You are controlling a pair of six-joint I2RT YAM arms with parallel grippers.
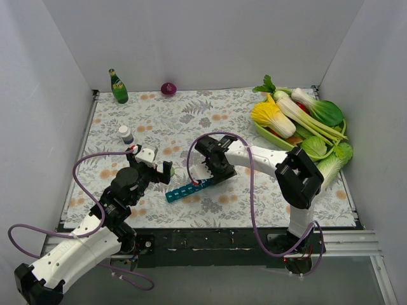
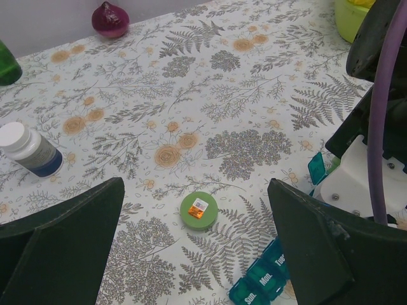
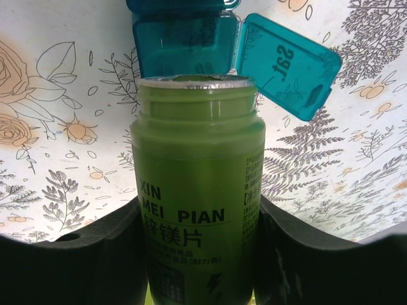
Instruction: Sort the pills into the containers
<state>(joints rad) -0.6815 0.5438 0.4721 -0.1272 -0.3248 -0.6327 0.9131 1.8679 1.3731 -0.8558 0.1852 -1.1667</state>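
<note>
The teal pill-organizer strip (image 1: 189, 189) lies on the flowered cloth between the arms. Its near end, marked Sun., Mon., Tue., shows in the left wrist view (image 2: 264, 283). My right gripper (image 1: 213, 168) is shut on a small green jar (image 3: 197, 190) with no lid and tips its mouth over an open compartment (image 3: 181, 47) whose Sat lid (image 3: 286, 67) stands up. My left gripper (image 2: 196, 187) is open and empty above the jar's green cap (image 2: 198, 210), which lies flat on the cloth. No pills show.
A small white bottle (image 1: 126, 134) stands at the left and also shows in the left wrist view (image 2: 28, 149). A green glass bottle (image 1: 118, 87) and a purple onion (image 1: 168, 88) are at the back. A green tray of vegetables (image 1: 299, 121) fills the right back corner.
</note>
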